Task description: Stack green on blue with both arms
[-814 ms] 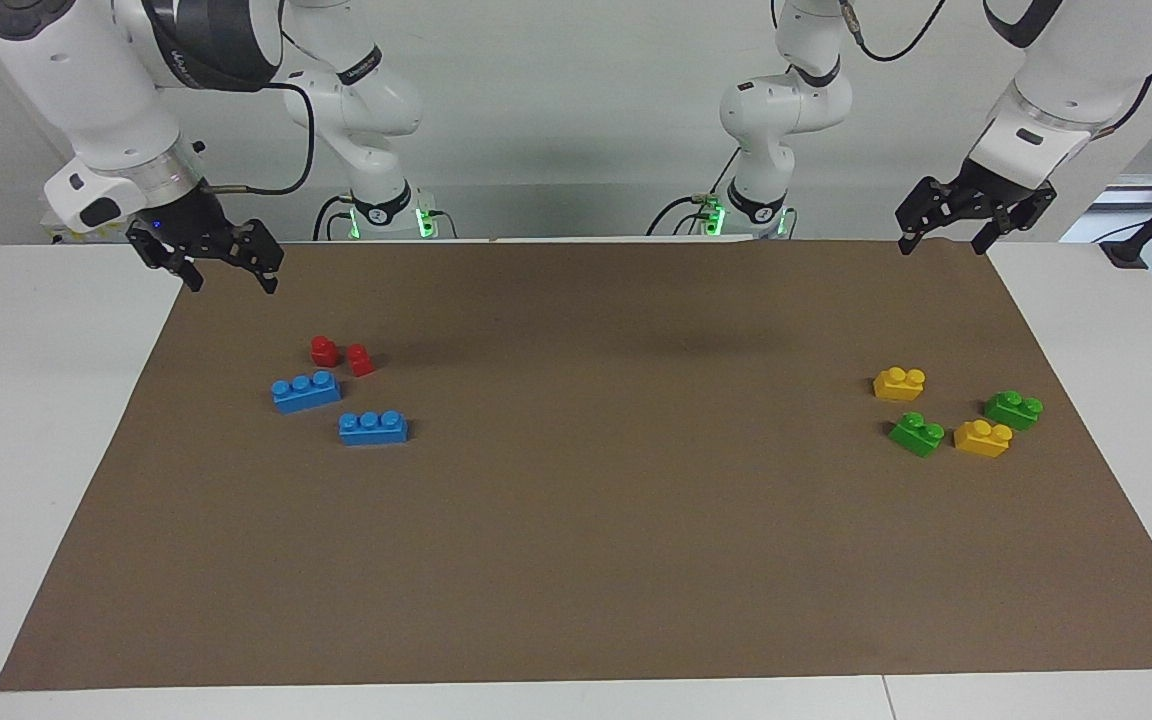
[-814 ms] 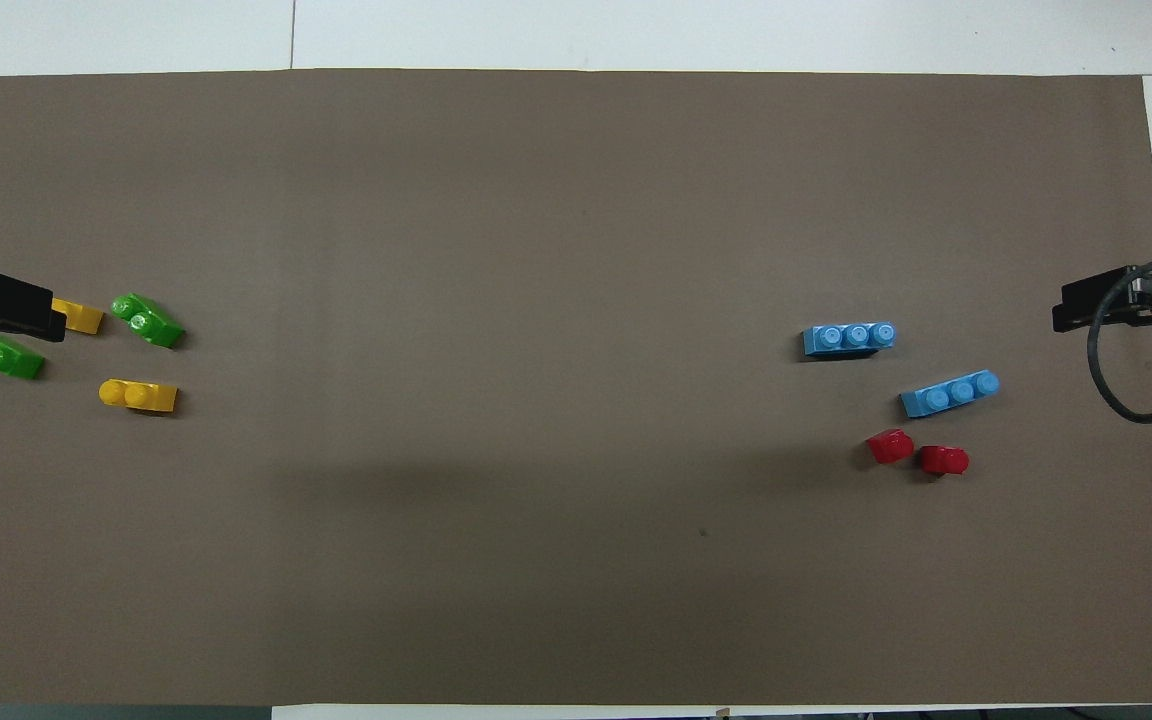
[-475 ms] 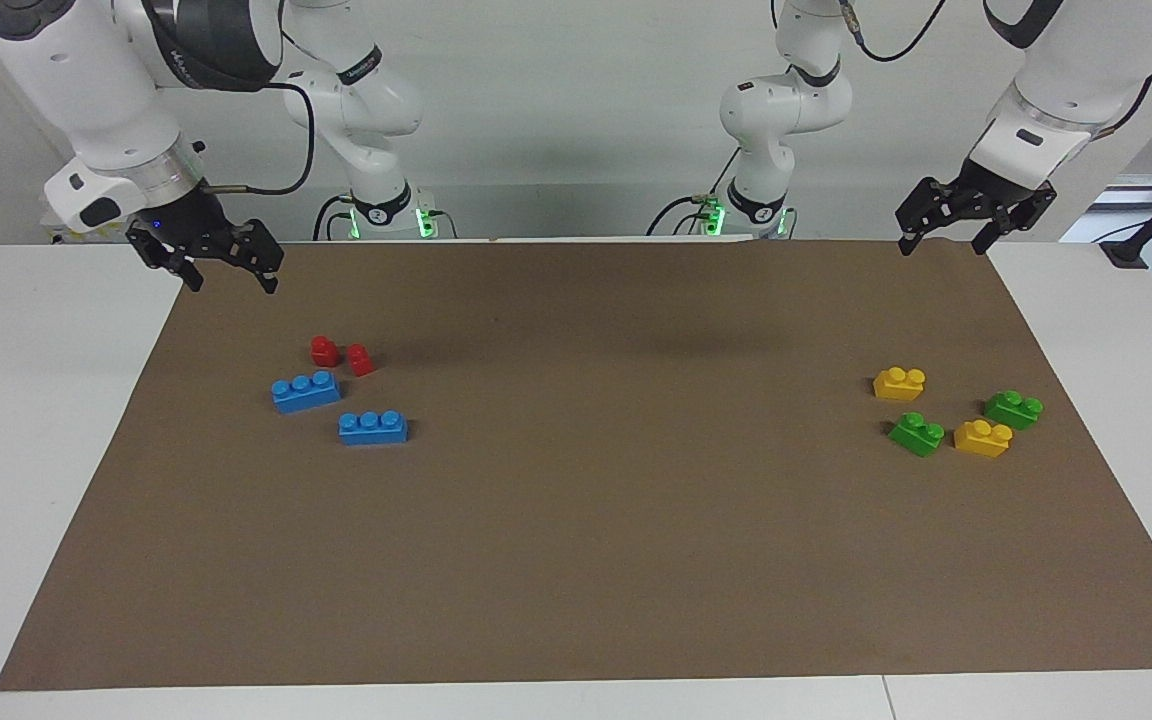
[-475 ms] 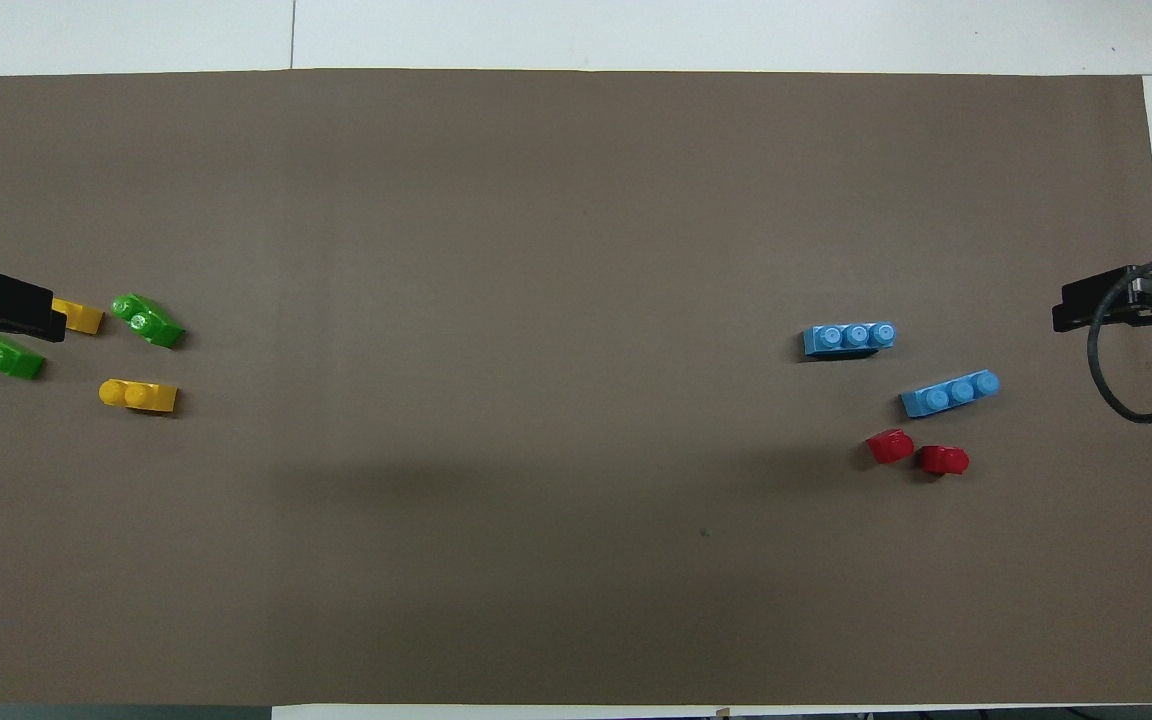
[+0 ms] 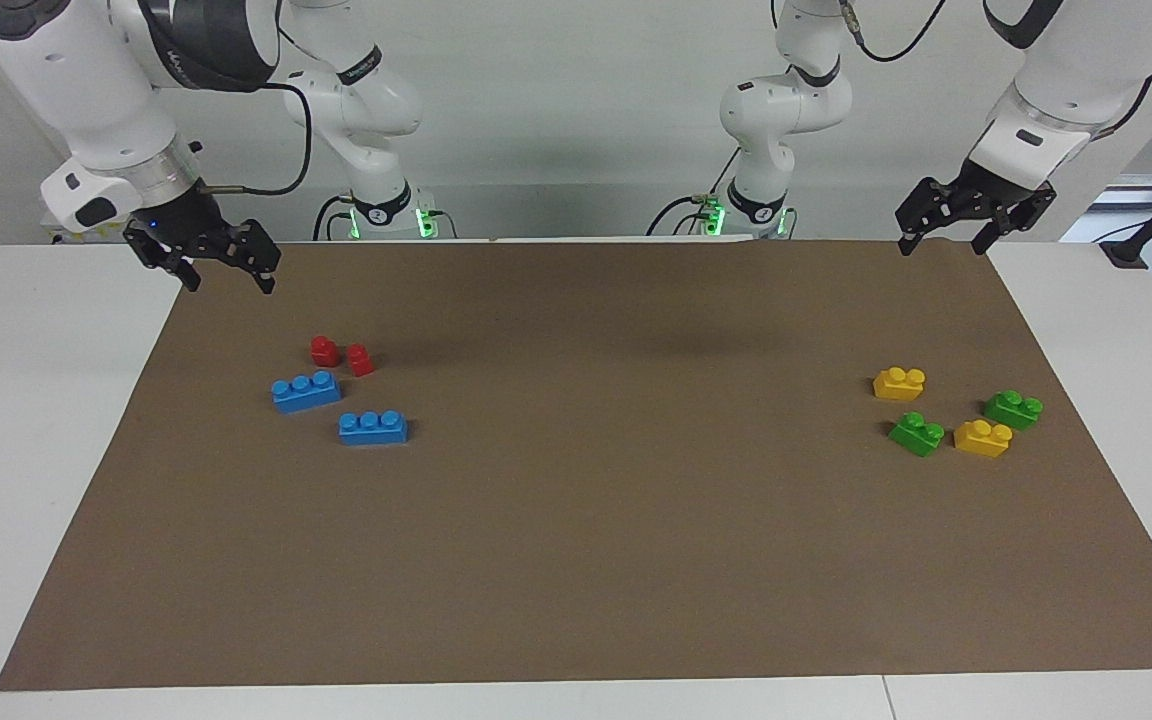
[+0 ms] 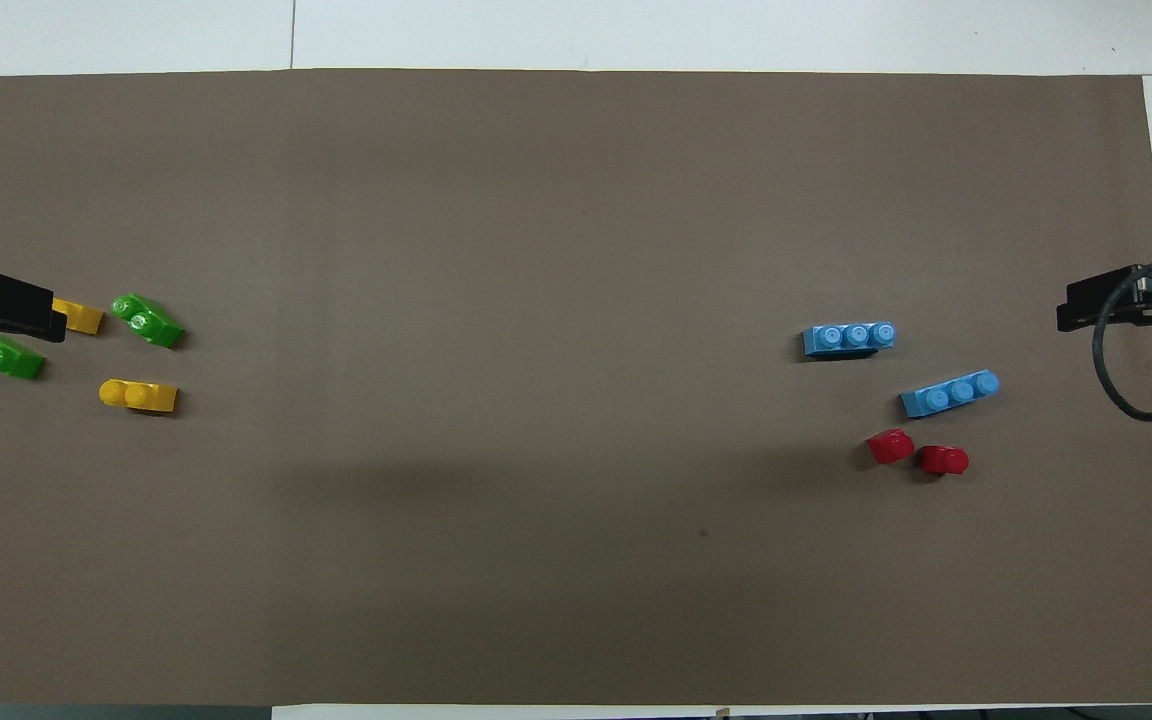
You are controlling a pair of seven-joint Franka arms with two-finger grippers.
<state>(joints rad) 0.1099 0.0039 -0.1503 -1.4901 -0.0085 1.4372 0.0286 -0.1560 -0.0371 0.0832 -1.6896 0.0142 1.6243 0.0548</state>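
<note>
Two green two-stud bricks lie at the left arm's end of the mat. One green brick (image 5: 917, 433) (image 6: 147, 320) lies toward the table's middle and looks brighter in the facing view. The other green brick (image 5: 1013, 409) (image 6: 1, 354) lies nearer the table's end. Two sky-blue three-stud bricks (image 5: 306, 391) (image 5: 372, 427) (image 6: 949, 392) (image 6: 847, 339) lie at the right arm's end. My left gripper (image 5: 942, 245) (image 6: 6, 310) is open and empty, raised over the mat's edge. My right gripper (image 5: 228, 272) (image 6: 1101, 305) is open and empty, raised over the mat's edge.
Two yellow two-stud bricks (image 5: 900, 382) (image 5: 982, 438) lie among the green ones; in the overhead view the left gripper partly covers one yellow brick (image 6: 76, 316). Two small red bricks (image 5: 325, 350) (image 5: 360, 359) lie beside the blue bricks, nearer the robots. A brown mat (image 5: 586, 520) covers the table.
My right gripper has shifted very slightly toward its end of the table. The left arm and all bricks have not moved.
</note>
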